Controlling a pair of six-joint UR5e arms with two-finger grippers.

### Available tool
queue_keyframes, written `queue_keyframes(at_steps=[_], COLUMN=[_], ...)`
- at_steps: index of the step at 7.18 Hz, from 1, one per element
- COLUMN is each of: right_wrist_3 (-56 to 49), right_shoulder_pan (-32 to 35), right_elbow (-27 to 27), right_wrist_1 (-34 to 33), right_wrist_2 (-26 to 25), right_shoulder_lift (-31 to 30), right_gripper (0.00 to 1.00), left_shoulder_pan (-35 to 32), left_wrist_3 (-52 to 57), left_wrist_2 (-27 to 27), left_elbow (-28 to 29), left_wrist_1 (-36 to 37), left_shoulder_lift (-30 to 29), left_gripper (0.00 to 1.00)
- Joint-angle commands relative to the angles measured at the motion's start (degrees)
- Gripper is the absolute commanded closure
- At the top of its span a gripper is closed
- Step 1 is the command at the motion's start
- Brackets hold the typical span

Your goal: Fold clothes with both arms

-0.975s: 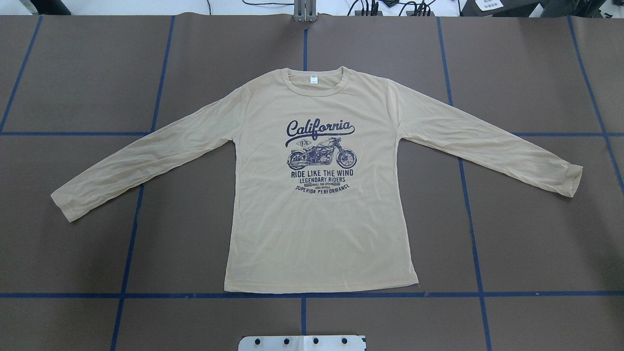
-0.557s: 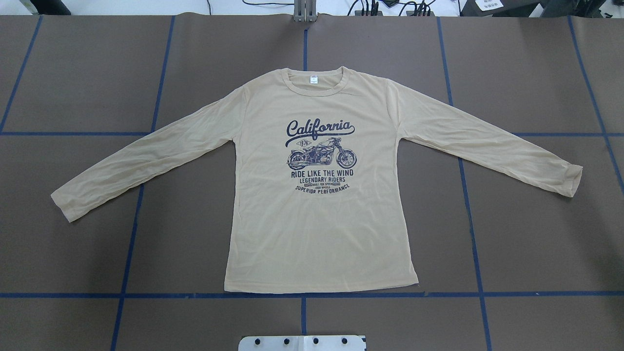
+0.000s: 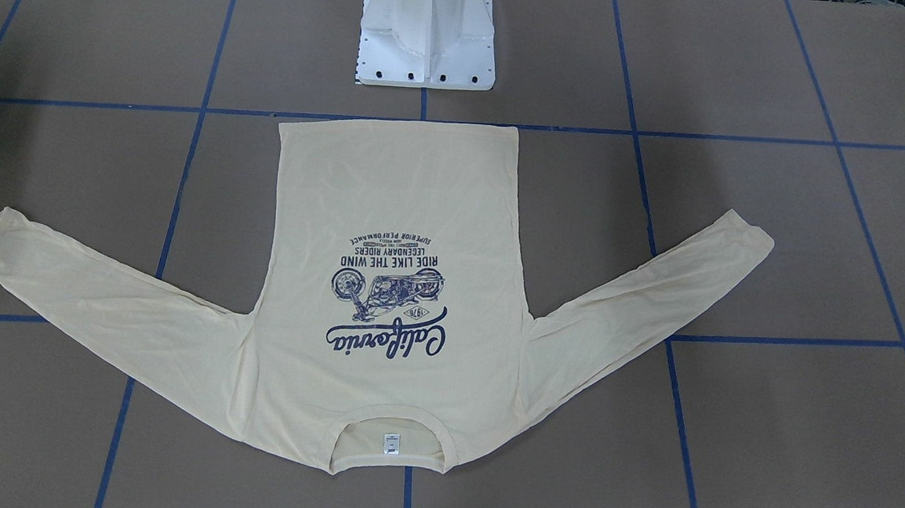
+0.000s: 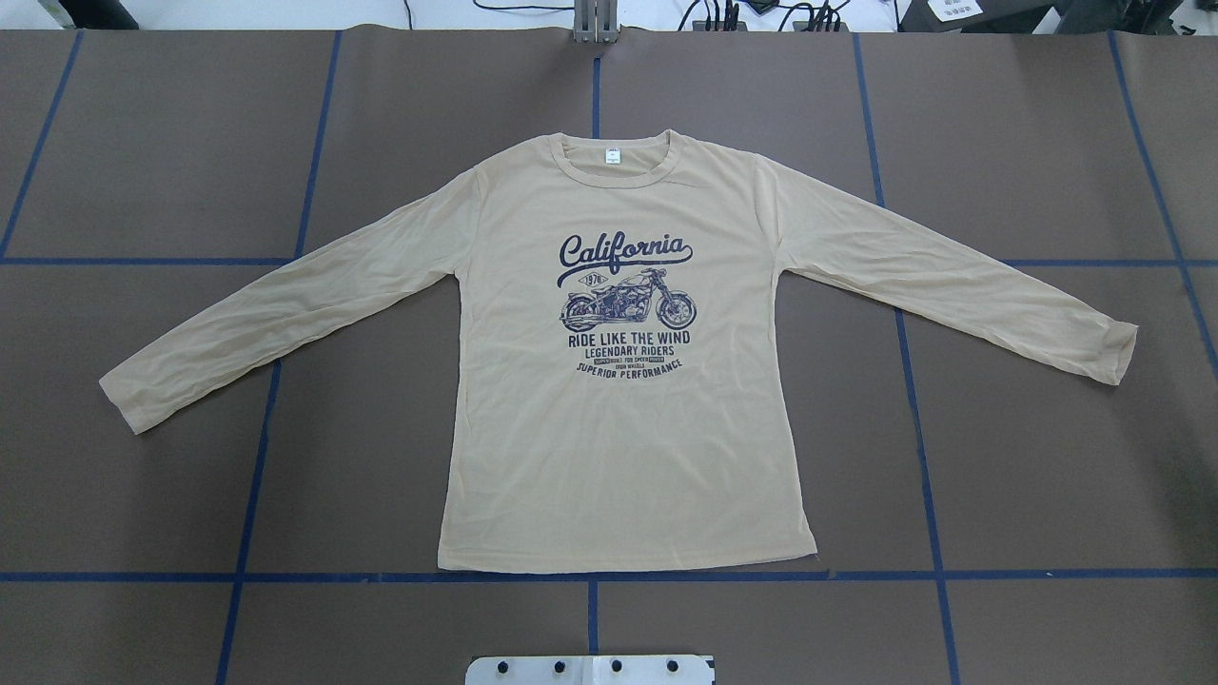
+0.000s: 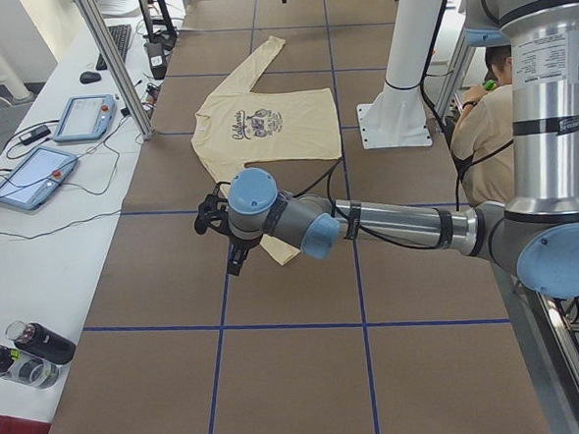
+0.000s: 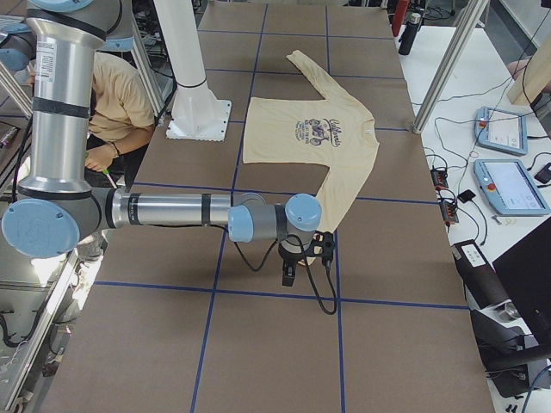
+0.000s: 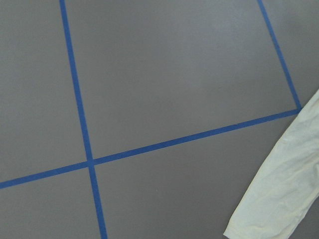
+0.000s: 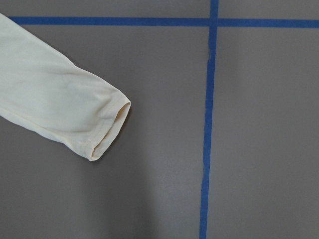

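The clothes are one cream-yellow long-sleeved T-shirt (image 4: 618, 447) lying flat, print up, in the middle of the table, collar at the far side and both sleeves spread out. My left gripper (image 5: 230, 242) hovers over the table just beyond the left sleeve's cuff (image 7: 279, 194). My right gripper (image 6: 291, 267) hovers just beyond the right sleeve's cuff (image 8: 107, 129). Neither touches the shirt. Both grippers show clearly only in the side views, and both are open. No fingers show in the wrist views.
The brown table cover carries a grid of blue tape lines (image 4: 590, 576). The white pedestal base (image 3: 428, 40) stands near the shirt's hem. A seated person (image 5: 490, 126) is behind the robot. Teach pendants (image 5: 32, 179) and bottles (image 5: 32, 351) lie on the side bench.
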Motion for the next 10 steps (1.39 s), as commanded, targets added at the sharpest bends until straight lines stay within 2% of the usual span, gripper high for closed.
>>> queue_keyframes(at_steps=[1, 2, 7, 10], right_wrist_3=[27.3, 32.7, 33.2, 33.2], right_shoulder_pan=[-5.3, -7.2, -10.6, -11.4], right_elbow=[-11.4, -14.5, -15.5, -18.2], right_wrist_1=[22.5, 26.6, 26.3, 26.7], right_wrist_2=[-0.5, -0.7, -2.9, -3.3], right_shoulder_lift=[3.5, 5.7, 8.6, 10.4], right_gripper=[0.02, 0.02, 0.04, 0.05], left_shoulder_pan=[0.0, 0.0, 0.0, -0.1], left_wrist_3=[0.0, 0.0, 0.1, 0.1], left_wrist_2=[0.0, -0.1, 0.1, 0.1], left_elbow=[-0.2, -0.2, -0.8, -1.4], left_wrist_1=[-0.1, -0.1, -0.1, -0.1], left_shoulder_lift=[0.0, 0.0, 0.1, 0.1], left_gripper=[0.00, 0.00, 0.00, 0.00])
